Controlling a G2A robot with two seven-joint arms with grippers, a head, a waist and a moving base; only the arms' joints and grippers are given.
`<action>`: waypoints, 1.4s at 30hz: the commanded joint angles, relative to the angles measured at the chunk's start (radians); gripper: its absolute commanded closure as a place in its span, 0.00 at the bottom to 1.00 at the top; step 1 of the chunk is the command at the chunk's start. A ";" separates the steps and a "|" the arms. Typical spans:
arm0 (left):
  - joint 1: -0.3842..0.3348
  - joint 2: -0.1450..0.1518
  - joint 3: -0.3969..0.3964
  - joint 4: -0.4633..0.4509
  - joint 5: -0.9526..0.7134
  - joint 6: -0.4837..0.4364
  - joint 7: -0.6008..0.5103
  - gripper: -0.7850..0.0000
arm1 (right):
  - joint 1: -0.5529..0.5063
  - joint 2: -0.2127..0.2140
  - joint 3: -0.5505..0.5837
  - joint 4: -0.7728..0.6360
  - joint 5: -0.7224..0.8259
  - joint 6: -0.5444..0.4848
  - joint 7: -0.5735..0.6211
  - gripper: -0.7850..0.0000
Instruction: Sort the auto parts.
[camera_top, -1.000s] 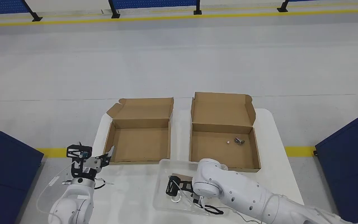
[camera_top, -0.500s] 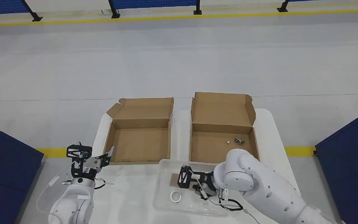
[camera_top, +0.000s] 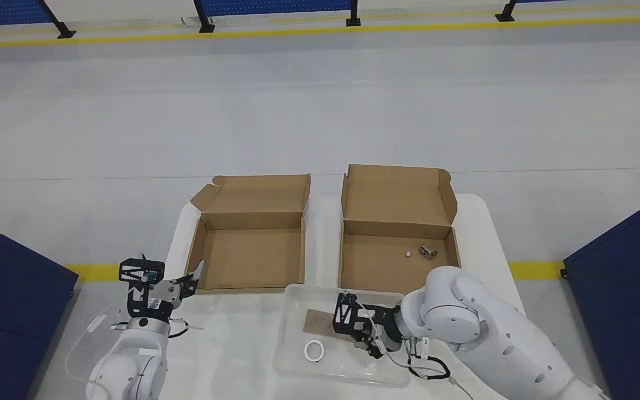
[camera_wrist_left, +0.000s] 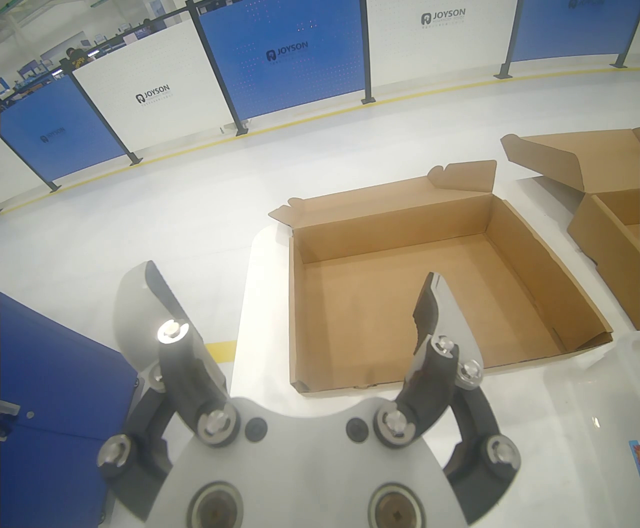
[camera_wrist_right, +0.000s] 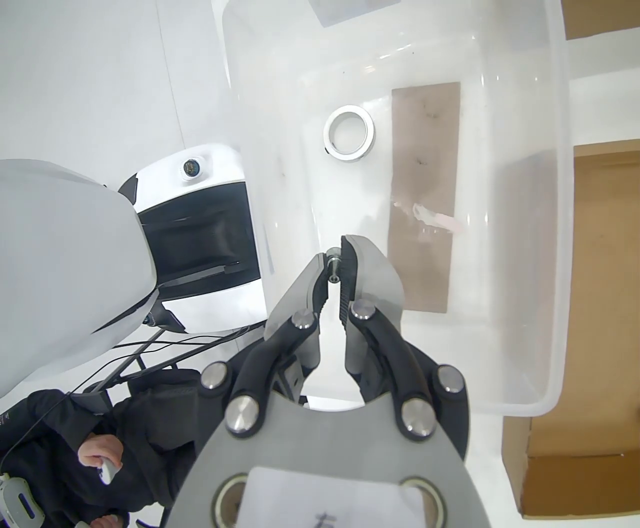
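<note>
Bin (camera_top: 293, 330), lower centre of top view, holds ring (camera_top: 315, 350); right box (camera_top: 380, 265) holds two small parts (camera_top: 425, 251); right tool (camera_wrist_right: 334, 252) above bin, pinching metal piece (camera_wrist_right: 333, 265), mostly hidden; left tool (camera_wrist_left: 290, 280) spread wide, holding nothing.

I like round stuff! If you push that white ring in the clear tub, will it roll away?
Lying flat, the ring would probably slide, not roll. It looks like smooth plastic, so likely stiff and slippery in the tub.
</note>
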 joint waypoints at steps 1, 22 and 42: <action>0.000 0.000 0.000 0.000 0.000 0.000 0.000 0.00 | -0.004 0.000 0.003 0.001 0.003 0.004 -0.017 1.00; 0.000 0.000 0.000 0.000 0.000 0.000 0.000 0.00 | -0.114 0.167 0.256 0.097 0.640 -0.210 -0.210 1.00; 0.000 0.000 0.000 0.000 0.000 0.000 0.000 0.00 | -0.124 0.187 0.254 0.083 0.991 -0.228 -0.228 1.00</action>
